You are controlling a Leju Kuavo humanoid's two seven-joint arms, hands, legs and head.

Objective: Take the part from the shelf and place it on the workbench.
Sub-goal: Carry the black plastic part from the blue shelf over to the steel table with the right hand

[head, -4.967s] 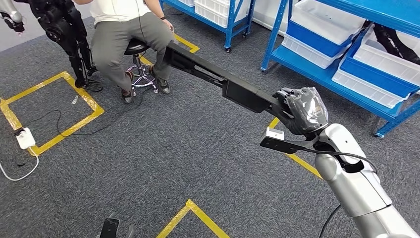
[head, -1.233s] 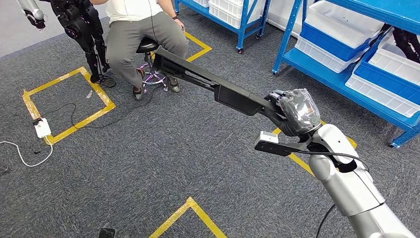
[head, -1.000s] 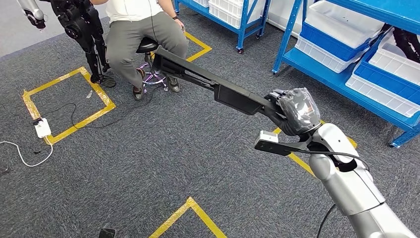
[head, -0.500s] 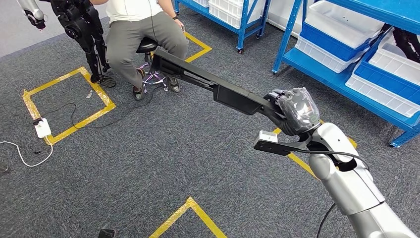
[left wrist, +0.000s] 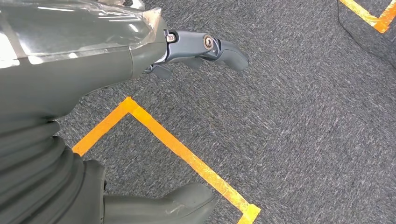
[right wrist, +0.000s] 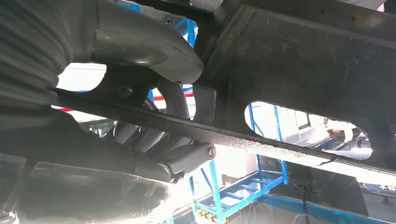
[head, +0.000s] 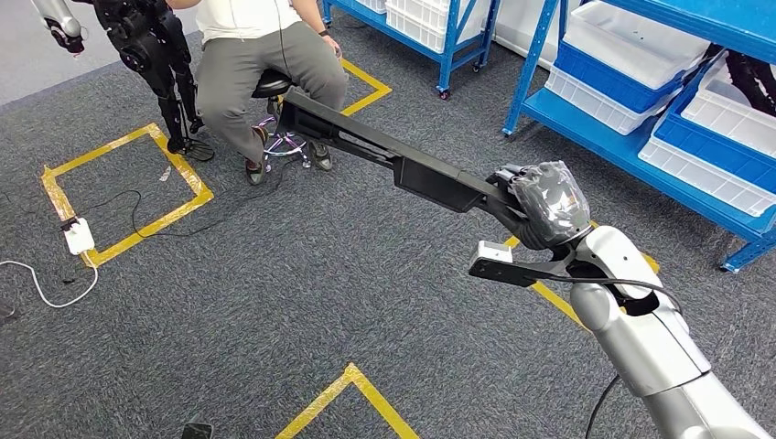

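Dark fingers (right wrist: 182, 156) of the robot's right hand (head: 547, 203) wrap around one end of the long black part (head: 393, 160), which is held in the air above the grey carpet (head: 302, 293), the grey thumb (right wrist: 144, 44) lying against it. The part, a matte moulded beam with oblong openings, reaches from that hand toward a person (head: 256, 55) seated on a stool (head: 279, 114); no writing can be read on it. Beside the person stands another dark robot (head: 151, 55). Right of the part, blue shelves (head: 622, 110) carry white bins (head: 613, 41). Yellow tape (head: 119, 197) marks the carpet. The left hand (left wrist: 70, 84) hangs over the carpet, its fingers (left wrist: 210, 46) apart, holding nothing.
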